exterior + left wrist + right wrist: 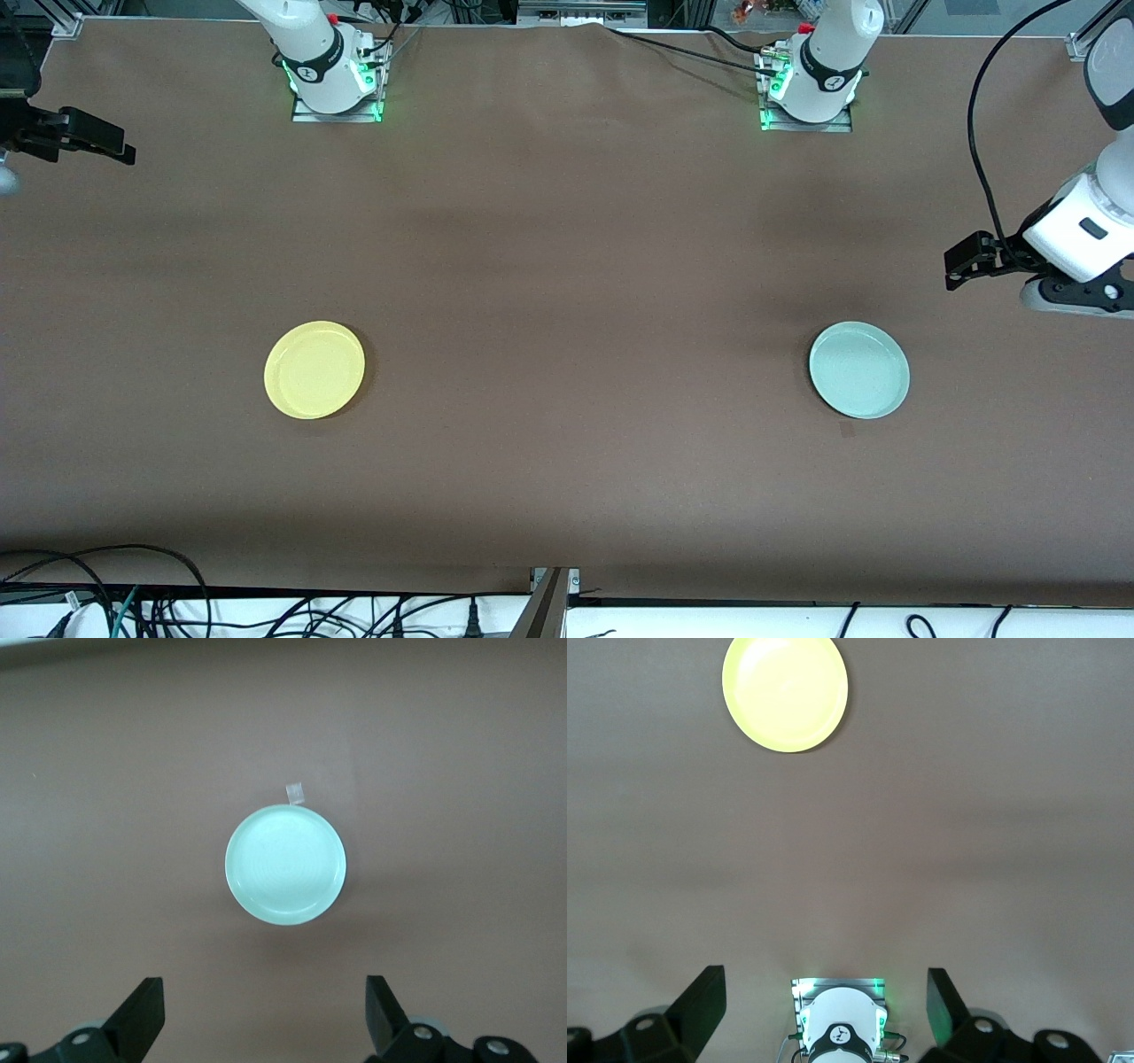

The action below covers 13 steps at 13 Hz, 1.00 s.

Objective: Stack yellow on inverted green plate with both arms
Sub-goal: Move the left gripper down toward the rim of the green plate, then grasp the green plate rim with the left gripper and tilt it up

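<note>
Yellow plate (314,369) and green plate (858,369) upright, well apart, left gripper (266,1014) and right gripper (826,1005) released.

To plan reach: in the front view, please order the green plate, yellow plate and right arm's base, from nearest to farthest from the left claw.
From the left claw, open:
1. Green plate, at the left arm's end.
2. Right arm's base, along the top.
3. Yellow plate, at the right arm's end.
</note>
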Motion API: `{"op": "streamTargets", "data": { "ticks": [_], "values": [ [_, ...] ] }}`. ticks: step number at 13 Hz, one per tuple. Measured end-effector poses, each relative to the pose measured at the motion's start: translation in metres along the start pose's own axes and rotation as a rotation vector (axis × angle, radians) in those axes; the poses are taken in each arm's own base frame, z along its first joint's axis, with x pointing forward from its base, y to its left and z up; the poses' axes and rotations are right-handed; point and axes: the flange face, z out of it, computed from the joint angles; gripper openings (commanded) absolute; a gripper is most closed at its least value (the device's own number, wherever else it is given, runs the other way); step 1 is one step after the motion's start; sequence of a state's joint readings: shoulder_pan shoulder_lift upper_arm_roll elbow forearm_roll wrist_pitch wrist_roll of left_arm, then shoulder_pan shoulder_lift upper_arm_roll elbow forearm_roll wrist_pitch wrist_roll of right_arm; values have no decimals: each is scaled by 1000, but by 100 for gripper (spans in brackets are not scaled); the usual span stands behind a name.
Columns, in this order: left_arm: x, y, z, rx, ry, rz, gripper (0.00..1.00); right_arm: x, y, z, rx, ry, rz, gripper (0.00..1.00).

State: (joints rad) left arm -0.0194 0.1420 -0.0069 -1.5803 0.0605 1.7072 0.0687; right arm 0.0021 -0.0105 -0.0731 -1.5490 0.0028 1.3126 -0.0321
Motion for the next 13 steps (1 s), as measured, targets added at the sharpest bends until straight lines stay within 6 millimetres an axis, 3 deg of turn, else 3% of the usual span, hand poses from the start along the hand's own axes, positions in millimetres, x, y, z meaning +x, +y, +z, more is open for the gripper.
{"op": "streamTargets", "data": {
  "ticks": [2,7,8,13],
  "values": [
    [9,-1,32,-5,-60,0,100,0,2,0,1,0,3,100],
    [46,-8,135,-13,-131,4,100,0,3,-1,1,3,6,100],
    [52,-15,153,-15,-129,26,100,0,4,-1,1,4,7,100],
    [66,-85,254,-34,-102,199,100,0,4,-1,1,4,7,100]
  ]
}}
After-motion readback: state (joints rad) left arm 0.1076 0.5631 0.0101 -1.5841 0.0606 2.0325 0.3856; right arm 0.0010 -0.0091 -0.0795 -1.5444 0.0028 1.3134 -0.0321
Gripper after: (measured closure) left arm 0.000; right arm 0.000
